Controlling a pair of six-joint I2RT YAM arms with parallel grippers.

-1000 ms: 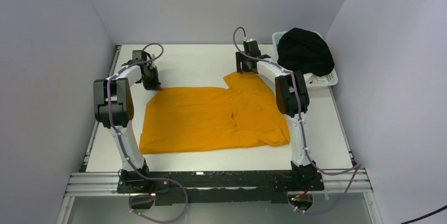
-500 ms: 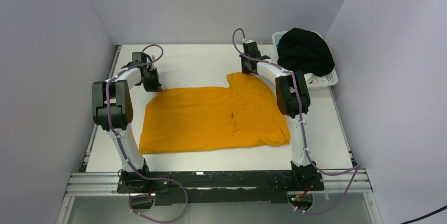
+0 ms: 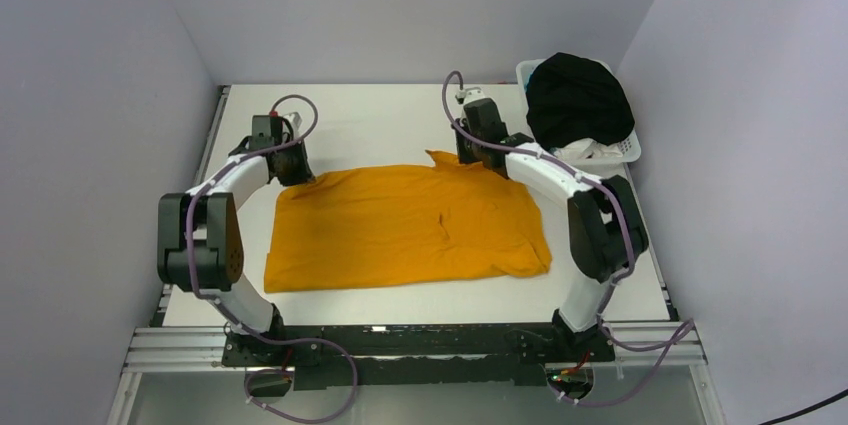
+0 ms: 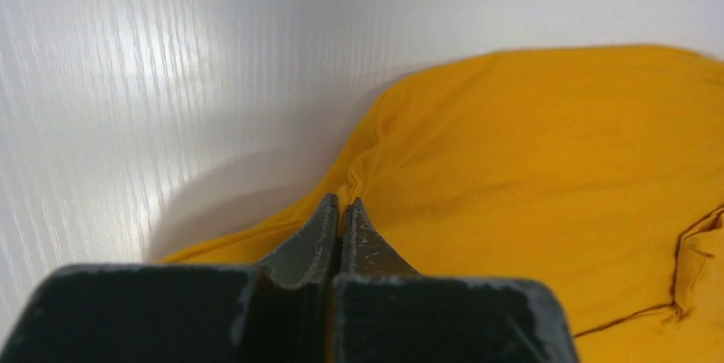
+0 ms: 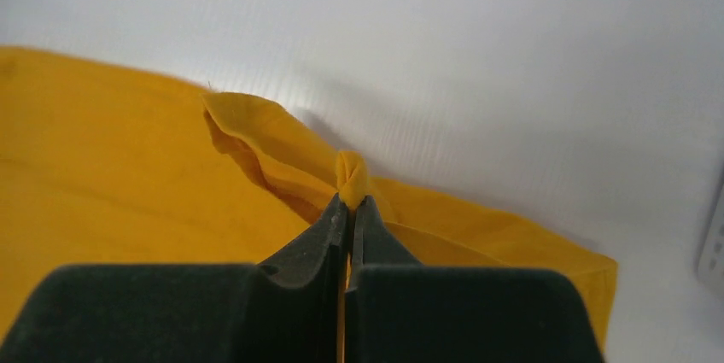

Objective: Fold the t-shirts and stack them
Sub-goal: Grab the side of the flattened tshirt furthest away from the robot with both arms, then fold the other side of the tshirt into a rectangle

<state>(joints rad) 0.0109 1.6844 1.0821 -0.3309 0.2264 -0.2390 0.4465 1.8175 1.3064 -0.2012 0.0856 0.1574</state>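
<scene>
A mustard-orange t-shirt [image 3: 405, 225] lies spread across the middle of the white table. My left gripper [image 3: 292, 167] is shut on its far left corner; in the left wrist view the jaws [image 4: 341, 202] pinch a small fold of orange cloth [image 4: 529, 149]. At the far right edge my right gripper [image 3: 472, 155] is shut on the shirt too. The right wrist view shows a bunched knot of orange cloth [image 5: 352, 173] squeezed between the closed tips [image 5: 349, 199]. A black t-shirt [image 3: 578, 100] is heaped in the basket.
A white plastic basket [image 3: 622, 152] stands at the back right corner, close to the right arm. Purple walls close in the table on three sides. Bare white table [image 3: 370, 120] lies behind the shirt, and a strip in front of it.
Right gripper closed on the shirt's far right edge. Both grippers have drawn nearer with the cloth, the far edge folding toward me; both elbows swung outward and lower.
</scene>
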